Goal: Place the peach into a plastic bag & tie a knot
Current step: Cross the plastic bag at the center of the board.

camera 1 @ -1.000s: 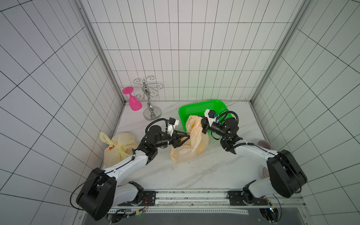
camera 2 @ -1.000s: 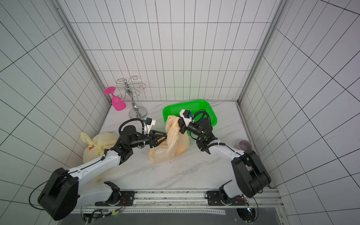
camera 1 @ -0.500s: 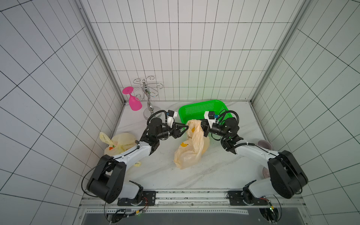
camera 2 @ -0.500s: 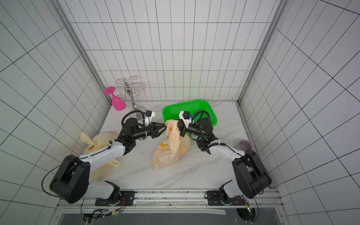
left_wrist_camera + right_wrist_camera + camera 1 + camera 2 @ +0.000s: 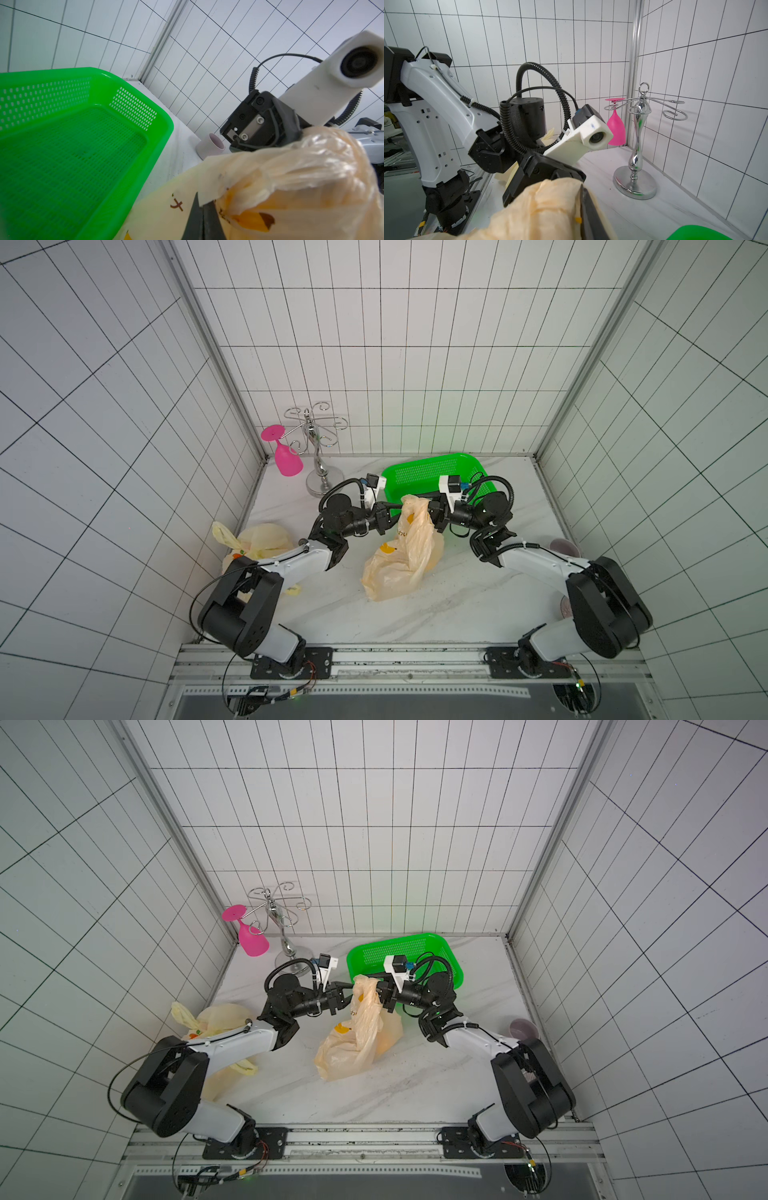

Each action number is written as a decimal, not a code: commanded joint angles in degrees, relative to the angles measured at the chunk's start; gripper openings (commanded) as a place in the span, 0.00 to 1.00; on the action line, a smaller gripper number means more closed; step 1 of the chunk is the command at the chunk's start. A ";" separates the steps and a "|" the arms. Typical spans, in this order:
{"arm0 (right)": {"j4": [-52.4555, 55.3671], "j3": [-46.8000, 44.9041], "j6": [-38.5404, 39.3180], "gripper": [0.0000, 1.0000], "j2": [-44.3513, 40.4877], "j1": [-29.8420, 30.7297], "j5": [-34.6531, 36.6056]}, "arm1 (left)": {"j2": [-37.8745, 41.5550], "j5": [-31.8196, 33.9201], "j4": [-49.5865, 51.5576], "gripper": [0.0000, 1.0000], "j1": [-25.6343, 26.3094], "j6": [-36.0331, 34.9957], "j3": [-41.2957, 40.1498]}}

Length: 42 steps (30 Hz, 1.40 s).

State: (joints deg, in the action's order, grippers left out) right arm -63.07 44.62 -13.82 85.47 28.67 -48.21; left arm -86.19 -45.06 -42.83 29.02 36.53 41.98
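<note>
Plastic bag (image 5: 399, 568), contents unclear, left claw (image 5: 391, 517) clamped on its top, right claw (image 5: 433, 516) buried in plastic, width untellable

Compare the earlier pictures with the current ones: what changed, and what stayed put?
The left gripper moved from the side of the plastic bag to its top and closed on it, facing the right gripper, which stays at that top; whether it still pinches is unclear. The bag's lower part spread slightly frontward. Green basket, pink glass and other bag are unmoved.
</note>
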 commanded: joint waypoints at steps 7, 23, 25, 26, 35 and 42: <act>2.91 4.08 10.12 0.30 -1.62 2.93 12.76 | 1.53 -0.17 -4.58 0.00 3.87 2.71 -3.68; 3.52 0.71 23.02 0.27 0.02 7.37 31.34 | 5.84 1.36 -6.12 0.00 4.85 2.05 -6.81; 3.70 0.98 23.67 0.27 0.44 7.74 32.07 | 5.71 2.13 -6.10 0.00 5.49 1.67 -7.15; 3.46 0.94 23.26 0.26 0.56 7.81 32.91 | 5.80 2.41 -5.67 0.00 5.69 1.23 -7.25; -3.41 1.71 7.49 0.14 2.65 3.25 9.73 | 10.95 8.41 12.99 0.19 4.56 -10.70 -6.43; -3.49 0.68 5.81 0.06 2.68 0.77 3.98 | 19.48 7.35 25.85 0.48 -2.50 -13.96 -6.56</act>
State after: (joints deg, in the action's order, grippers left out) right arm -62.50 44.60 -5.80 88.03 30.65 -39.68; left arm -70.02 -37.58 -24.67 28.51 25.65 35.27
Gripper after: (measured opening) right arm 0.064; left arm 0.468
